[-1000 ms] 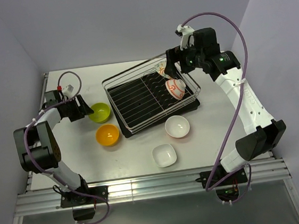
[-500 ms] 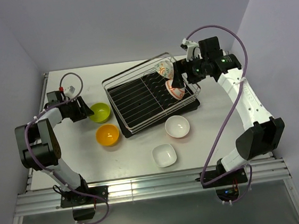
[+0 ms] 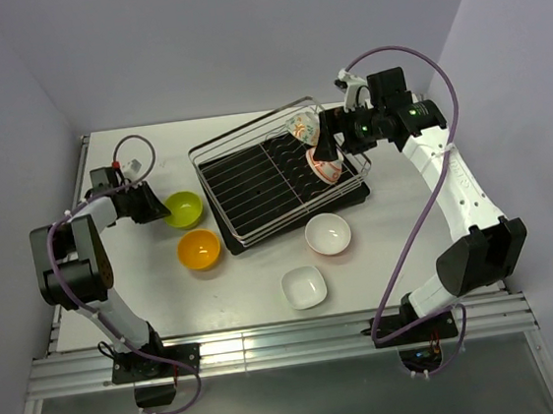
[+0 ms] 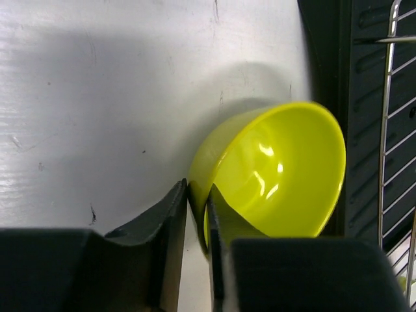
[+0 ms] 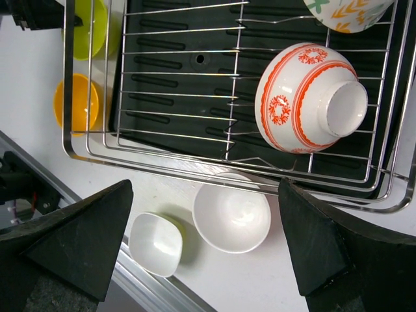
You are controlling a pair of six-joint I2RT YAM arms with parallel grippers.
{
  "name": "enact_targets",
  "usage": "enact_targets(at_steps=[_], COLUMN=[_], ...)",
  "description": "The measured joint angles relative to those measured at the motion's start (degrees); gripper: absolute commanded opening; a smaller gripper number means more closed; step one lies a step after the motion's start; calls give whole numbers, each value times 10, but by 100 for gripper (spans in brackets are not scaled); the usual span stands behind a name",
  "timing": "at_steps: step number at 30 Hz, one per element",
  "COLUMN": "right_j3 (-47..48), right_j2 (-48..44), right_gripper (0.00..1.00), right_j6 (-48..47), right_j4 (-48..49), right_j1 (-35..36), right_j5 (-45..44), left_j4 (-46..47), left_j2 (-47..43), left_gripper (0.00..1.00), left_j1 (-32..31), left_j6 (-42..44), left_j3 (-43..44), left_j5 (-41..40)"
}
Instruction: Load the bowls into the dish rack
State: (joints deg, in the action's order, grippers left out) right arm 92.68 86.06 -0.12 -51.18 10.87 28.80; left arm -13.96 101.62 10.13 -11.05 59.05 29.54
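My left gripper (image 3: 163,211) (image 4: 197,221) is shut on the near rim of the lime green bowl (image 3: 186,209) (image 4: 279,175), one finger inside and one outside. That bowl sits left of the dish rack (image 3: 254,185) (image 5: 175,162). The red-and-white bowl (image 3: 325,165) (image 5: 305,107) lies upside down in the rack's right part, with the leaf-print bowl (image 3: 301,125) (image 5: 348,13) behind it. My right gripper (image 3: 327,142) (image 5: 205,195) hangs open above them, holding nothing. An orange bowl (image 3: 199,250) (image 5: 77,104), a round white bowl (image 3: 328,234) (image 5: 232,216) and a squarish white bowl (image 3: 304,287) (image 5: 155,242) stand on the table.
The rack rests on a black tray (image 3: 350,197) at the table's middle back. An aluminium rail (image 3: 271,346) runs along the near edge, close to the squarish white bowl. Grey walls close in the table at the back and both sides.
My left gripper has closed on the lime green bowl's rim. My right gripper moved nearer, over the red-and-white bowl, and is still moving, open.
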Motion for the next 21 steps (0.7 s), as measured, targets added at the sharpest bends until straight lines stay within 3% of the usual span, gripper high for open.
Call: enact_targets(at_steps=[4,10,15,21], right_j3=[1,21,32,101], right_j2=[0,0,0,0], right_gripper=[100,100,100,100], right_j6=[19,38,61,87], right_j4=[11,33,62,80], right_j1=[0,5,13,33], right_j5=[3,10,26,42], left_j4=[-12,-54,-88,-94], left_j2=[-4,-52,-140,-226], left_gripper=[0,0,0,0], left_j1=[0,0,-12,-105], left_j6=[-8,-12,-10,-4], left_j3=[12,53,147,282], left_j5=[-3,-4,-10,-48])
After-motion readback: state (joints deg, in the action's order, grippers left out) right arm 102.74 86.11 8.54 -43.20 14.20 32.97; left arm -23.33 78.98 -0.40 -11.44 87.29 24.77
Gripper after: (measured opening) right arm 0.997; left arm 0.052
